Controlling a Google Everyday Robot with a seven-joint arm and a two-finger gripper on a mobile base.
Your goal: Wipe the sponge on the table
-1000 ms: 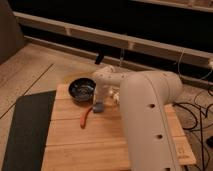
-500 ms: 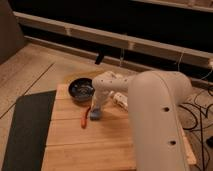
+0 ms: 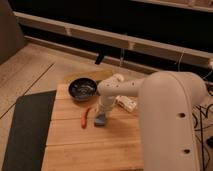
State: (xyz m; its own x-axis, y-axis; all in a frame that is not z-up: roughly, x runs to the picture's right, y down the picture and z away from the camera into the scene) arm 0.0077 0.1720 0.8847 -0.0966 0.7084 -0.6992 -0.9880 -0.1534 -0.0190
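Note:
The small blue-grey sponge (image 3: 100, 120) lies on the light wooden plank table (image 3: 100, 147), just right of a thin red-orange stick (image 3: 85, 117). My gripper (image 3: 102, 112) reaches down from the big white arm and sits directly on top of the sponge, shut on it and pressing it to the boards. The bulky arm covers the right half of the table.
A dark round bowl (image 3: 82, 88) stands at the table's back left. A white oblong object (image 3: 126, 103) lies behind the gripper. A dark mat (image 3: 25, 130) runs along the table's left side. Cables trail on the floor at the right.
The gripper and sponge have slid toward the front of the table, away from the bowl, and the arm has swung to the right in view.

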